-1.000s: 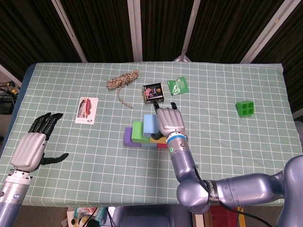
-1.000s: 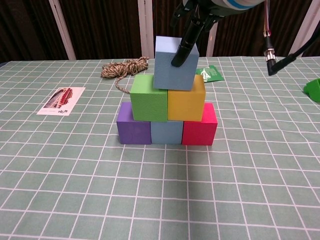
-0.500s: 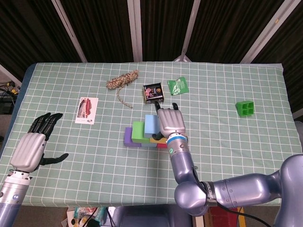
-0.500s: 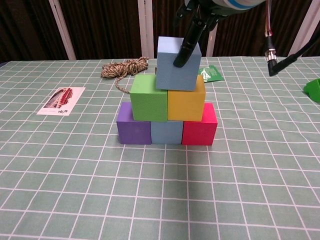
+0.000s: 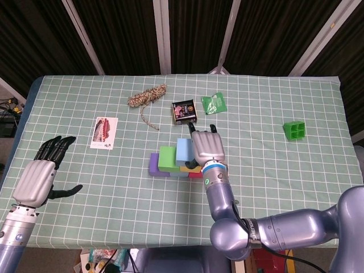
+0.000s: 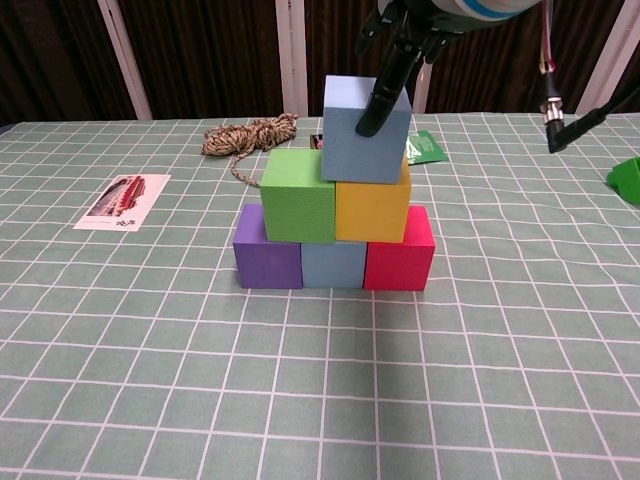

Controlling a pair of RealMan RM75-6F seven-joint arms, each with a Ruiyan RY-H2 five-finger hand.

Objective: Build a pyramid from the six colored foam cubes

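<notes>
Green checked tabletop [image 5: 273, 170], my right hand [image 5: 207, 149] pinching the top blue cube [image 6: 366, 130] over green cube [image 6: 298, 195] and yellow cube [image 6: 372, 210], left hand [image 5: 41, 173] spread at 8 o'clock.

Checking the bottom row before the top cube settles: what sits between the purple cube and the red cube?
A light blue cube sits between the purple cube and the red cube, touching both; clearest in the chest view.

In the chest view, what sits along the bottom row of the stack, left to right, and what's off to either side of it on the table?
Printed card far left → purple cube → pale blue cube → pink cube → green tray at the right edge.
</notes>
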